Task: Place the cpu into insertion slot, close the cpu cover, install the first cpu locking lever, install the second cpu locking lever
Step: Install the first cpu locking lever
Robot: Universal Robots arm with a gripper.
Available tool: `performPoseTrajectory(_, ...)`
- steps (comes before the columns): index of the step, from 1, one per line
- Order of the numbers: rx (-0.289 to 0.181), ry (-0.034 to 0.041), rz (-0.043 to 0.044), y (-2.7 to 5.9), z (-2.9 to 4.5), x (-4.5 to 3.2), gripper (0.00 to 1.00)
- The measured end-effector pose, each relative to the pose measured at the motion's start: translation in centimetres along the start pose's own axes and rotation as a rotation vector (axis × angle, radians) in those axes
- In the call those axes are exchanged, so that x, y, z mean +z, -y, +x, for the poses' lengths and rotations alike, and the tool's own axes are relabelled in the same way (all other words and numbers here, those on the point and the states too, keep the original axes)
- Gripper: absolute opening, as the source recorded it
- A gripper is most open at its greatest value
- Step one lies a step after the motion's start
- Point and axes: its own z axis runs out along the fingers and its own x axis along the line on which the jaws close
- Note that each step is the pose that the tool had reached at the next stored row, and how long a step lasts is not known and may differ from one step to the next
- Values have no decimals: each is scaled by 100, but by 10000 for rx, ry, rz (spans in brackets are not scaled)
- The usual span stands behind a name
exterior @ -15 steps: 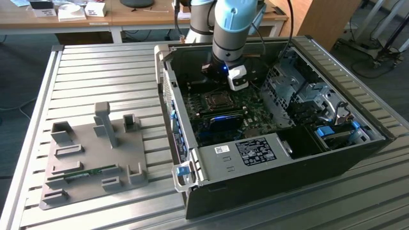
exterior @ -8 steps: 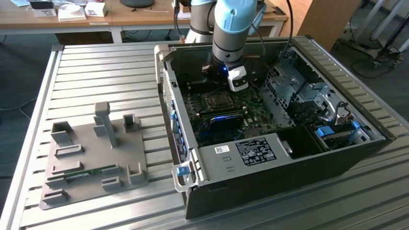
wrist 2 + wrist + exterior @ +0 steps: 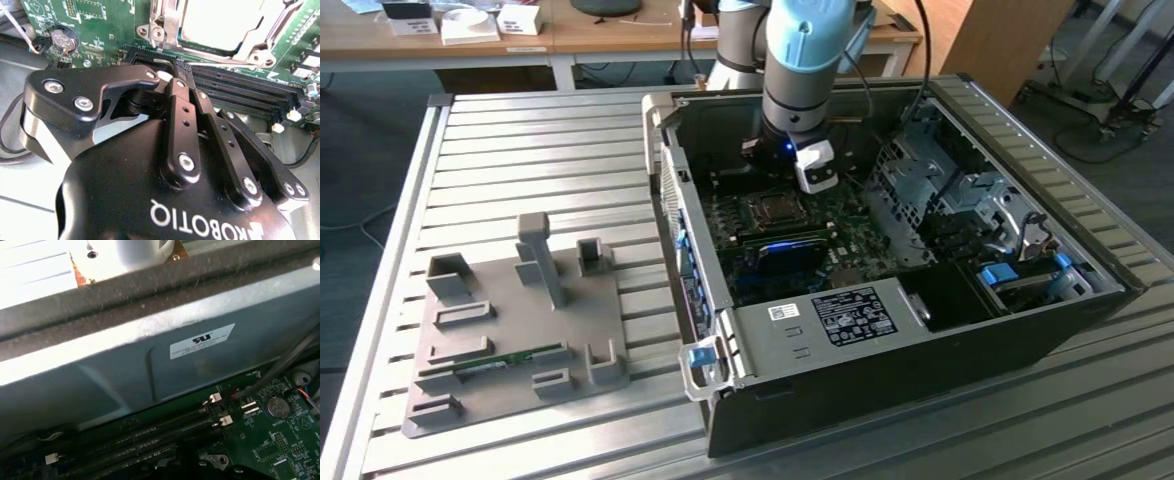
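Note:
In the second wrist view the cpu (image 3: 220, 22) lies in the insertion slot (image 3: 150, 50) with its pale metal top showing. The cpu cover (image 3: 167, 30) is folded down around it. A thin metal locking lever (image 3: 215, 64) runs along the socket's edge beside the black memory slots (image 3: 240, 85). My gripper (image 3: 174, 67) is shut, its fingers (image 3: 180, 115) pressed together, and the tips sit right at one end of that lever. In the exterior view the gripper (image 3: 781, 185) hangs inside the open computer case just behind the cpu socket (image 3: 774, 208).
The case walls (image 3: 670, 190) and a grey drive cage (image 3: 947, 190) hem in the motherboard (image 3: 787, 250). A coin battery (image 3: 62, 41) and wires lie close to the gripper. A grey parts fixture (image 3: 507, 330) stands on the slatted table at the exterior view's left.

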Motion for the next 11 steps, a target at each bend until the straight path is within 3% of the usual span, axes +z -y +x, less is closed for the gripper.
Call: performPoseTrajectory(11,-103,196,485,17,6,43,11)
